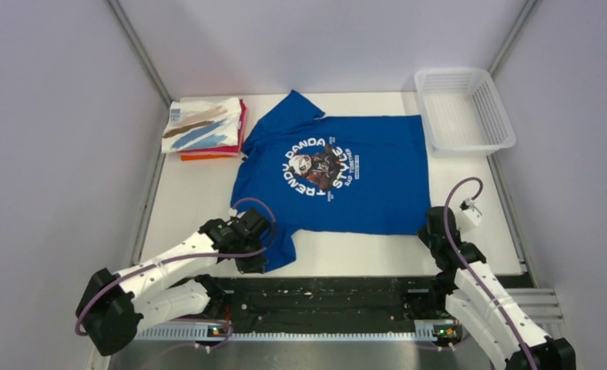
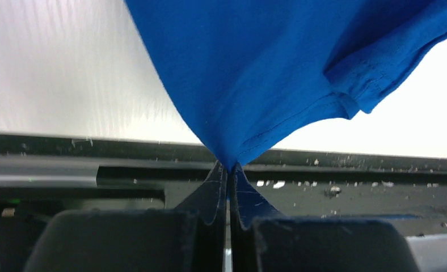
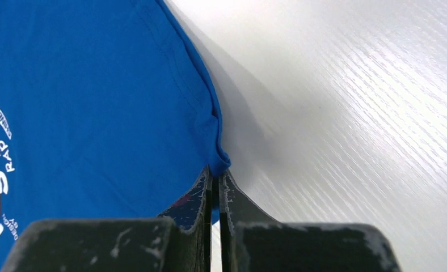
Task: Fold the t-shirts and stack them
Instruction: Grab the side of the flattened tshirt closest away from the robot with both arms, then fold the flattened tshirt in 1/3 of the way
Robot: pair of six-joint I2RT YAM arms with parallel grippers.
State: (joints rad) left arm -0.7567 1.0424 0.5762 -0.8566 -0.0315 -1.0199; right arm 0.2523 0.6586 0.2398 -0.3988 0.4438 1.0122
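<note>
The royal blue t-shirt (image 1: 339,173) with the round panda print lies spread on the white table, print up. My left gripper (image 1: 256,245) is shut on its near left sleeve edge; the left wrist view shows the cloth (image 2: 255,73) pinched between the fingertips (image 2: 216,181) and lifted. My right gripper (image 1: 431,231) is shut on the shirt's near right corner; the right wrist view shows the blue hem (image 3: 218,161) caught between the fingertips (image 3: 200,195). A folded stack sits at the back left, the white streaked shirt (image 1: 202,125) on top of red and orange ones (image 1: 208,156).
A white plastic mesh basket (image 1: 464,110) stands at the back right corner. The black rail (image 1: 323,297) runs along the table's near edge between the arm bases. Grey walls close in both sides.
</note>
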